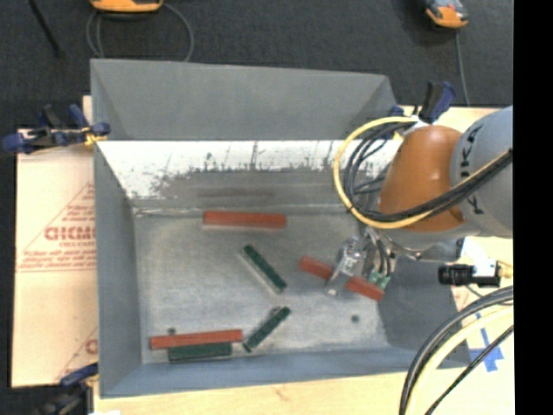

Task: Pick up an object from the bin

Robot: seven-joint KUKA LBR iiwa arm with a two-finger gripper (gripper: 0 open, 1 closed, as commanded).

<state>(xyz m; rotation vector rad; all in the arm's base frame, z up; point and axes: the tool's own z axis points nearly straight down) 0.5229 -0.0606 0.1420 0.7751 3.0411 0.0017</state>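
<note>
My gripper [339, 277] hangs low at the right side of the bin, right over a short red bar [316, 269] that lies slanted on the floor; the bar's far end [367, 290] shows again on the gripper's right. One metal finger [335, 282] touches or nearly touches the bar, and whether the bar is clamped is unclear. A dark green bar [263, 267] lies slanted just to the left of it.
A long red bar [244, 220] lies along the back wall. At the front left lie a red bar [196, 340] and a green bar [200, 352] side by side, with another green bar [267, 328] slanted beside them. The arm's orange cover and cables overhang the right rim.
</note>
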